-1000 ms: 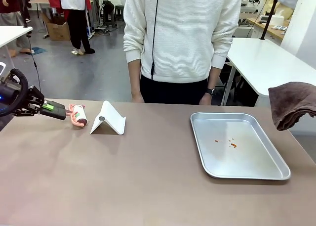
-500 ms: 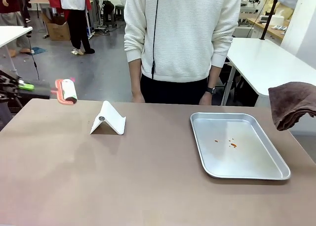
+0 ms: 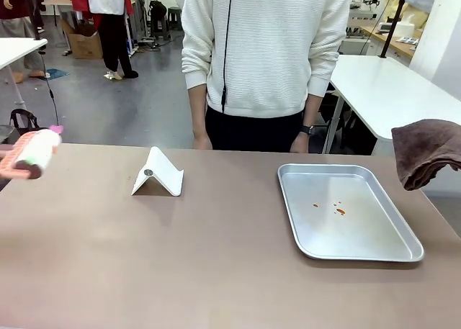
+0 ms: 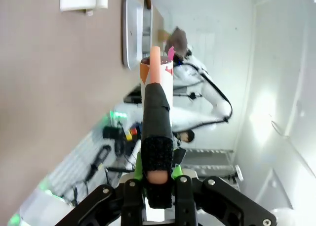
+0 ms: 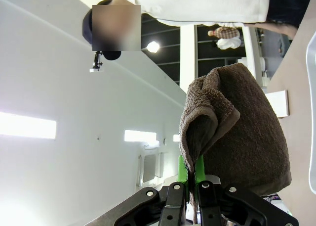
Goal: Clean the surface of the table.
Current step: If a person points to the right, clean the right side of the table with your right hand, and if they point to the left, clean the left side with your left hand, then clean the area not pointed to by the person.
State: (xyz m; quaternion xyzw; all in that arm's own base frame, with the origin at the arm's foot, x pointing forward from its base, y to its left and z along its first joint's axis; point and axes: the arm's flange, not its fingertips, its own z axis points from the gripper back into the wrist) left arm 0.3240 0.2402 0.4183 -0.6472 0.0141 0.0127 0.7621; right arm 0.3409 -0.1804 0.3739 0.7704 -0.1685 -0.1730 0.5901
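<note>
Left claw (image 4: 158,174) is clamped tight on the black handle of a lint roller (image 3: 32,156). The roller sits at the far-left edge of the front view, by the worktop's (image 3: 216,271) far-left corner, and looks lifted off the surface. Right claw (image 5: 191,172) is pinched shut on a fold of a brown towel (image 3: 428,150). The towel hangs at the right edge of the front view, above the worktop's right side and clear of it. Worktop is brown-taupe and runs full width across the lower front view. On it: a metal tray (image 3: 360,235) right of centre, with a few reddish specks (image 3: 338,211) near its middle, and a white folded stand (image 3: 158,174) left of centre toward the far edge, well apart from the tray. A person (image 3: 266,55) in a white sweater stands at the far side, hands down at the worktop's far edge.
</note>
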